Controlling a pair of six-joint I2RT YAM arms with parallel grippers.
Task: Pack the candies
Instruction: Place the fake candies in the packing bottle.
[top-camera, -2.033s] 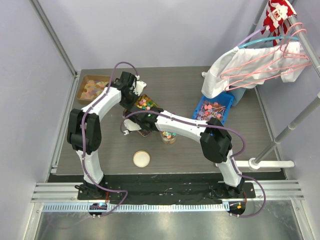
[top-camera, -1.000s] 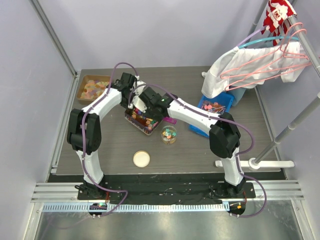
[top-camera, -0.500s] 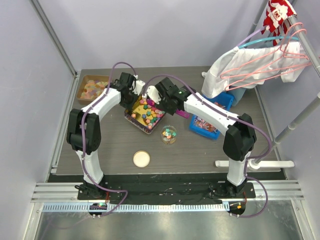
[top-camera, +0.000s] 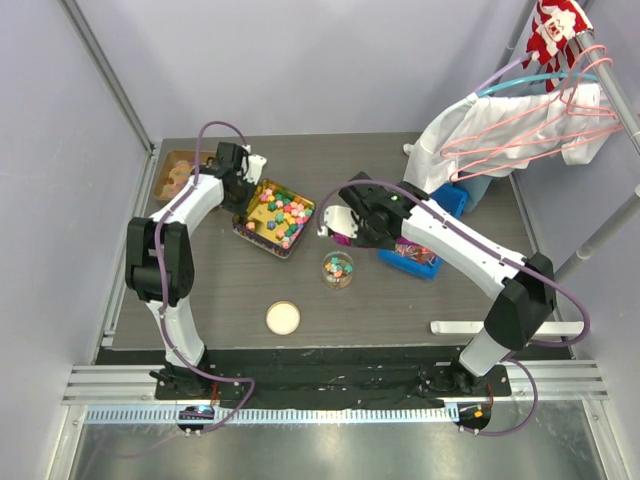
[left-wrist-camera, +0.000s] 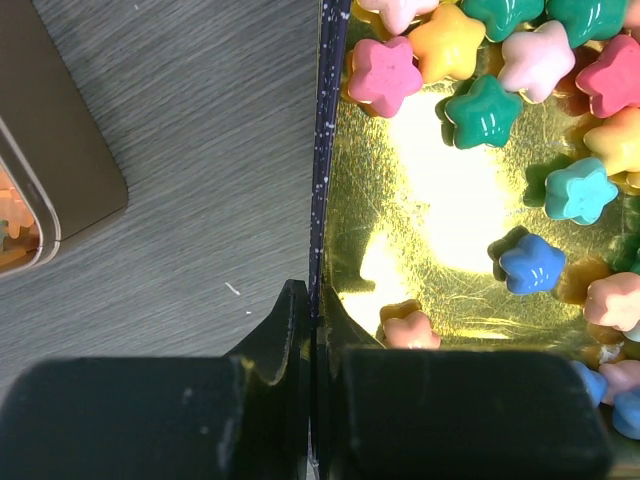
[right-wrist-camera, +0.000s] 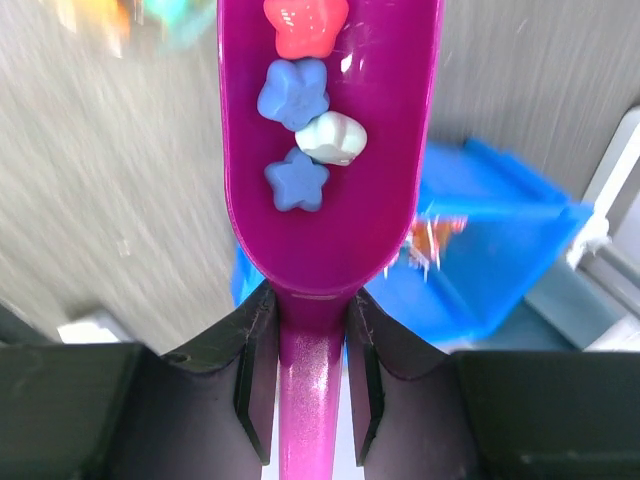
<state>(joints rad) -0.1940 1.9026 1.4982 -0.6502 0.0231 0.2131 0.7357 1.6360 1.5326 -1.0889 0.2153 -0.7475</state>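
The candies (left-wrist-camera: 385, 72) are small star-shaped pieces in many colours, lying in a gold-lined tin (top-camera: 252, 214) left of the table's middle. My left gripper (top-camera: 247, 193) is shut on the tin's far-left wall (left-wrist-camera: 325, 150), one finger on each side. My right gripper (right-wrist-camera: 312, 340) is shut on the handle of a magenta scoop (right-wrist-camera: 330, 200). Several candies (right-wrist-camera: 297, 180) lie in its bowl: one red, two blue, one white. The scoop (top-camera: 344, 238) hangs right of the tin, just beyond a small clear jar (top-camera: 338, 268) that holds a few candies.
A round lid (top-camera: 283, 318) lies near the front. At the far left stands a brown tray (top-camera: 178, 176) of orange and yellow pieces. A blue bin (top-camera: 430, 222) sits right of the scoop. White clothes on hangers (top-camera: 520, 130) hang at the far right.
My right gripper has carried the loaded scoop from over the tin to the right and up, beside the jar. My left gripper has drawn the tin a little to the left.
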